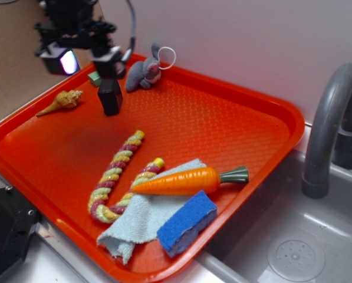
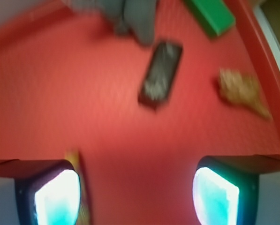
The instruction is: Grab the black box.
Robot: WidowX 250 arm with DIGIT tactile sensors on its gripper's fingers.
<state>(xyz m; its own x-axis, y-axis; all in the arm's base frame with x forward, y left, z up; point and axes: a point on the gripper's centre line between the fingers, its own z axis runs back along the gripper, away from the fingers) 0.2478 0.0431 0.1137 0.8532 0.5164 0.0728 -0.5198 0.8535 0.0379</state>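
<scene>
The black box point(image 1: 110, 96) sits on the orange tray point(image 1: 223, 112) near its far left corner, between the shell and the plush rabbit. In the wrist view the black box point(image 2: 161, 73) shows blurred, ahead of the fingers and slightly to the right. My gripper point(image 1: 86, 61) hovers above the tray over that corner, clear of the box. Its jaws are open wide, and the rope toy's end shows between them, beside the left finger.
A green block point(image 1: 94, 78) point(image 2: 210, 16) lies just behind the box. A shell point(image 1: 61, 102) point(image 2: 243, 91) is to its left, a grey plush rabbit point(image 1: 145, 72) to its right. A rope toy point(image 1: 119, 177), carrot point(image 1: 187, 180), cloth point(image 1: 143, 218) and blue sponge point(image 1: 187, 223) fill the tray's front. A sink and faucet point(image 1: 332, 130) stand at right.
</scene>
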